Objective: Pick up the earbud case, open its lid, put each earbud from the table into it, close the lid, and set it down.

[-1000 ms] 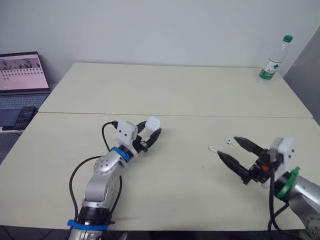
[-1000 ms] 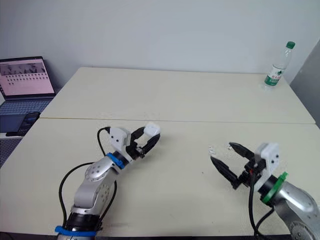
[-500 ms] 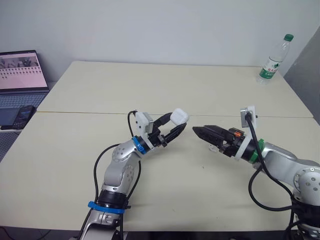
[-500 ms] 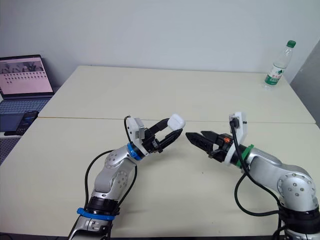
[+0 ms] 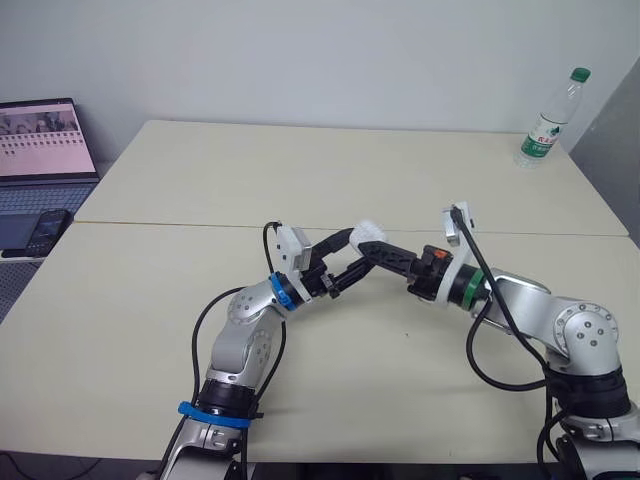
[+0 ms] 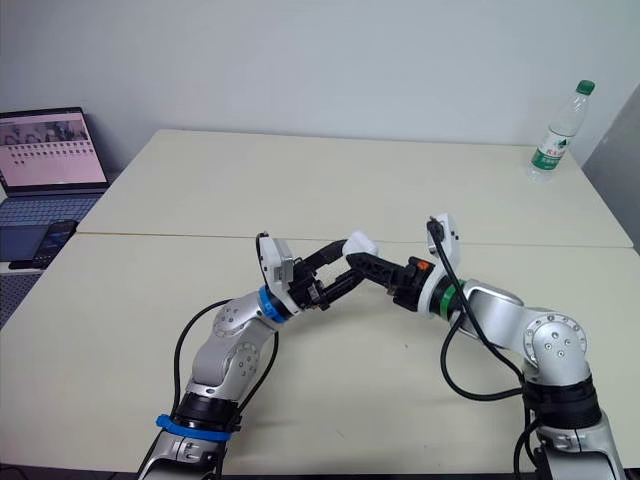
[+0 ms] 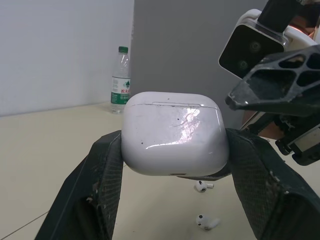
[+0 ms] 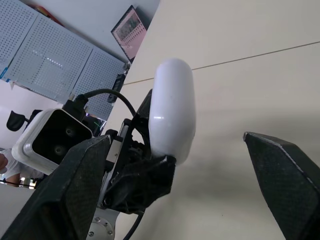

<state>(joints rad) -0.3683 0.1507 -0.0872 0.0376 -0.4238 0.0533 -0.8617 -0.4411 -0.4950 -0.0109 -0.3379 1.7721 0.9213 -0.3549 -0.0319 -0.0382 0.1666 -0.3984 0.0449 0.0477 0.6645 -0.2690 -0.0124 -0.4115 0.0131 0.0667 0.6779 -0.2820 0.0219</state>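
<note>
The left claw point(image 7: 175, 146) clamps one glossy white earbud case point(image 7: 172, 125), a smooth rounded shell, faintly scuffed, its lid seam shut, held above the matte cream counter point(image 5: 300, 180). The right claw point(image 8: 175, 142) is spread wide, its black tips close to the case. Two small white earbuds lie on the counter: first earbud point(image 7: 202, 186), second earbud point(image 7: 206, 221).

Spotted green-capped water bottle point(image 5: 546, 118) upright near far right corner of cream table point(image 5: 330, 175). Noted open laptop point(image 5: 42, 150) with lit screen off table's left side, dark phone point(image 5: 50, 232) by its near edge. Saw seam point(image 5: 150, 226) across tabletop.
</note>
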